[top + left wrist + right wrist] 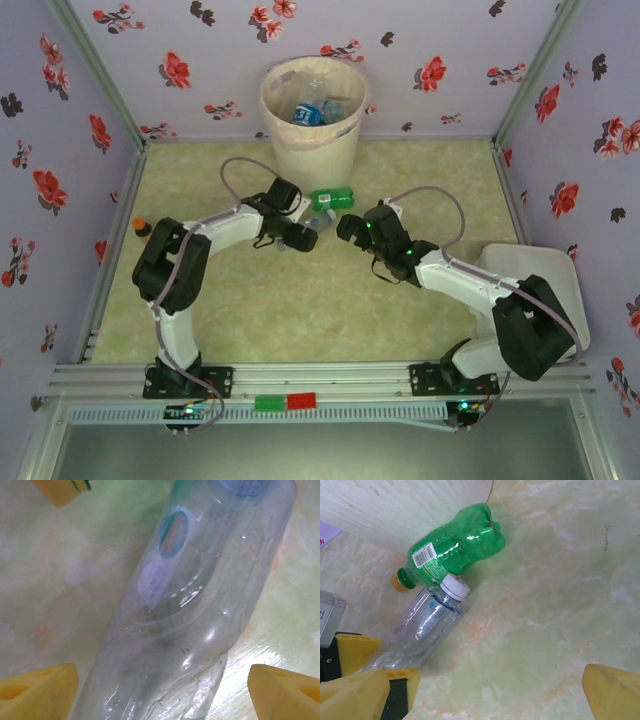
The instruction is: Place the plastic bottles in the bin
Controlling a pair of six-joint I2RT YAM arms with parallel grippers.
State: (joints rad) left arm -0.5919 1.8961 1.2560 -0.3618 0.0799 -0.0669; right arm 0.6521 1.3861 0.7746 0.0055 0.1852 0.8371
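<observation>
Clear bottle (318, 222): It is laid flat on the table (300, 320), in the middle, between the two grippers and on the near side of the bin (310, 152).
Long way of the clear bottle: It is pointed from the left gripper (160, 695) out toward the far right. Its white cap (455, 586) is at the far end, just beside the green bottle (457, 545).
Left gripper: Its two yellow fingers (37, 687) are spread wide, one on each side of the clear bottle's near end. The bottle is not squeezed yet. A small gap can be seen by one finger. Whether the other finger is touching cannot be told.
Right gripper (485, 682): Its fingers are spread wide too, and nothing is held between them. It is pointed at bare table, with the clear bottle off to its left.
Green bottle: It is laid on its side just beside the foot of the bin, on the far side of the clear bottle.
Bin: It is stood at the far middle of the table. Some bottles (312, 110) can be seen inside it.
Nearer arm: The left one is judged nearer, since the clear bottle is lying between its fingers.
Next move: It is judged that the left fingers must be closed across the bottle's thin way. Then the bottle must be lifted and carried far, over the green bottle, to the bin's rim.
</observation>
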